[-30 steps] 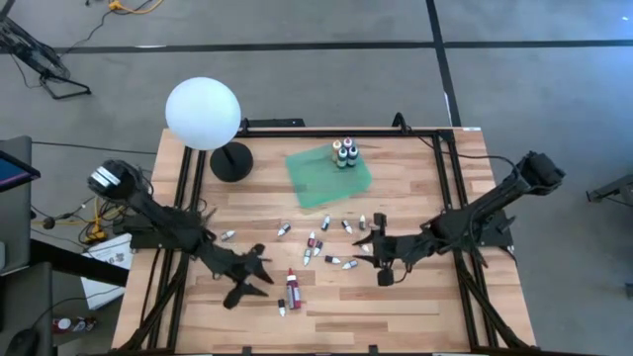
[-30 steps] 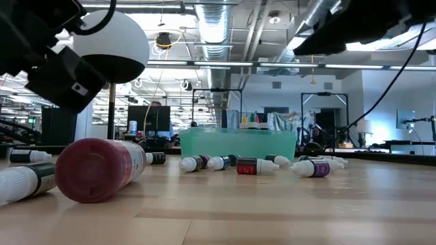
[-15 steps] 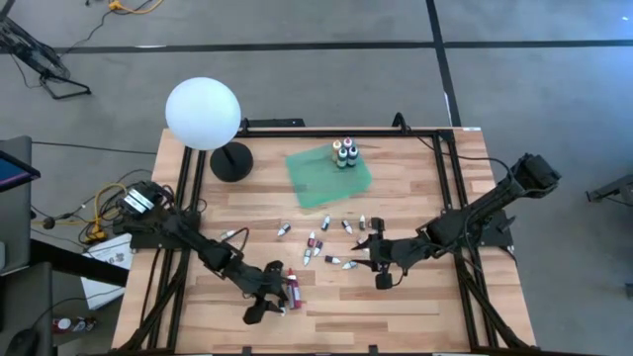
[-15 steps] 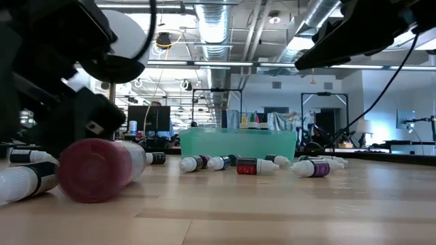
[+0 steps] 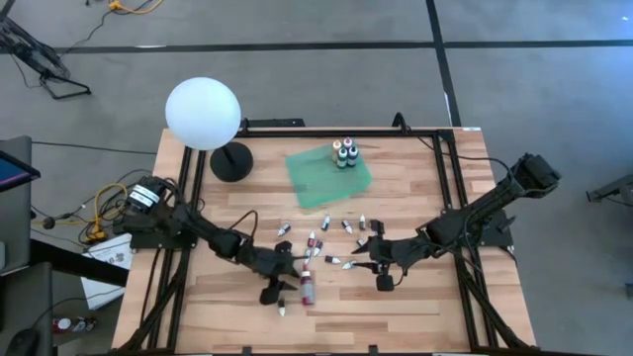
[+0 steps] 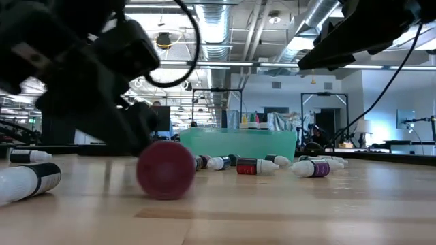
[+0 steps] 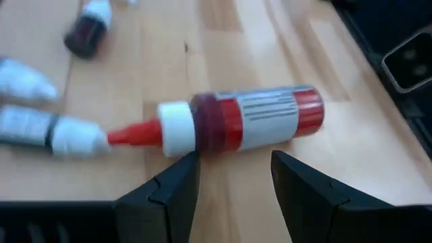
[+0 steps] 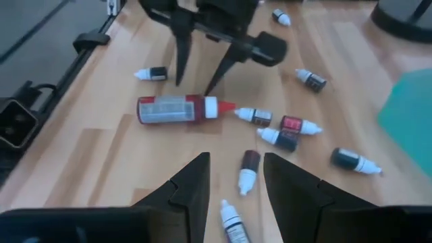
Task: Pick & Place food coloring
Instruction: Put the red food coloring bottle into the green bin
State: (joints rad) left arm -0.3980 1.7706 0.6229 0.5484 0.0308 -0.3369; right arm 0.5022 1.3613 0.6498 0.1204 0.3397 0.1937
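A wooden table [image 5: 415, 297] carries scattered food coloring bottles [image 5: 321, 242], green tray [image 5: 321, 180], lamp [image 5: 229, 160].

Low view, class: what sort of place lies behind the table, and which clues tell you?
Probably a robotics lab or workshop: exposed ceiling ducts, metal test frames beyond the wooden table, strip lights overhead.

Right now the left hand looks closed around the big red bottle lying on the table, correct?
Not quite: the left hand is open, its fingers short of the big red bottle, which does lie on the table. The left wrist view shows this.
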